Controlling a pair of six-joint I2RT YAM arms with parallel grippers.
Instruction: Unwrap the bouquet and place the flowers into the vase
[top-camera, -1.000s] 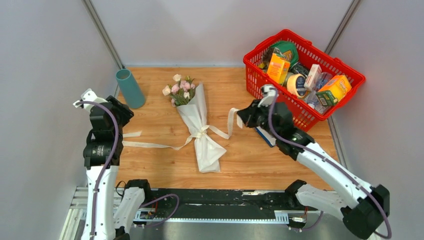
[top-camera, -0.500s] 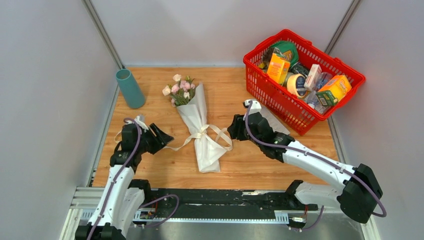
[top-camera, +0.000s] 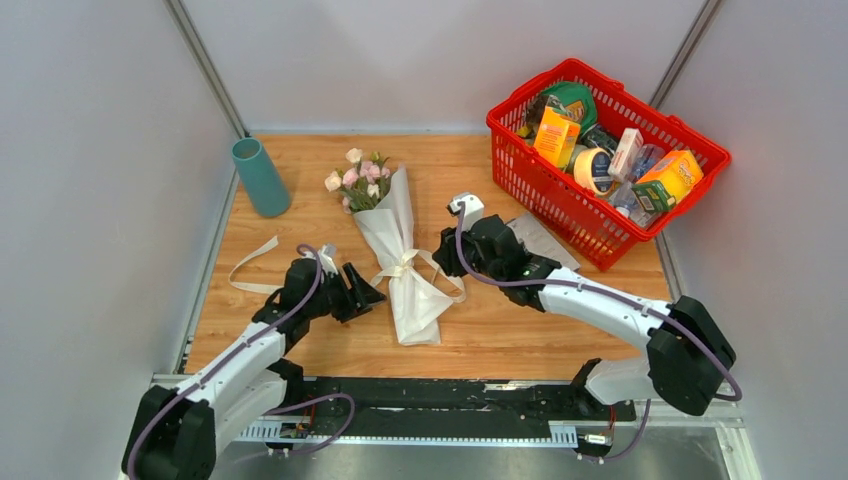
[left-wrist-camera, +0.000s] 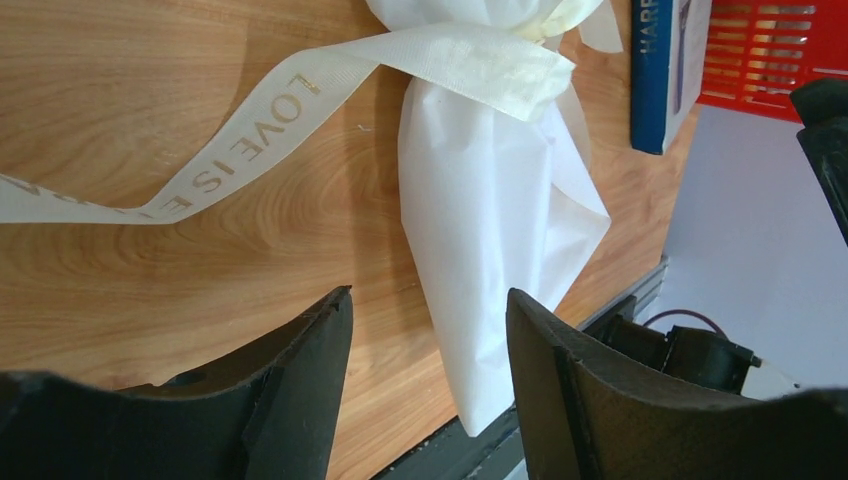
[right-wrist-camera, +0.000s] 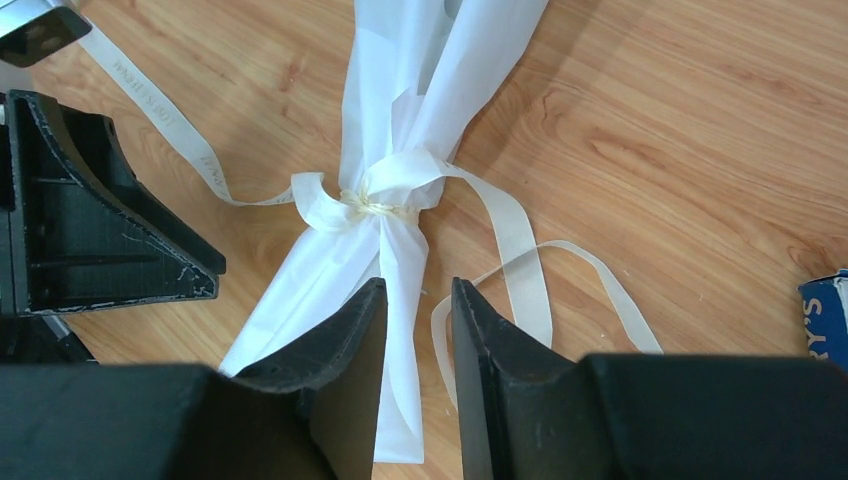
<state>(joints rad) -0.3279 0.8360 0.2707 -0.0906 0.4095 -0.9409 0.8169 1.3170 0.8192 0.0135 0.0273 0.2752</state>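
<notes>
The bouquet (top-camera: 398, 245) lies on the tabletop (top-camera: 470, 170), axis 11 to 5 o'clock. The left tool (top-camera: 368, 289), wide open, stands at 8 o'clock of its knot (top-camera: 400, 266); the right tool (top-camera: 438, 264), narrowly open, at 3 o'clock. Both are empty.

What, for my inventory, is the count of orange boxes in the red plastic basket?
2. One orange box stands at the red plastic basket's left end, another sits at its right. More may be hidden.

Wooden table (top-camera: 480, 170): bouquet (top-camera: 395, 235) lying centre, vase (top-camera: 260, 177) upright far-left, red basket (top-camera: 540, 195) far-right.
</notes>
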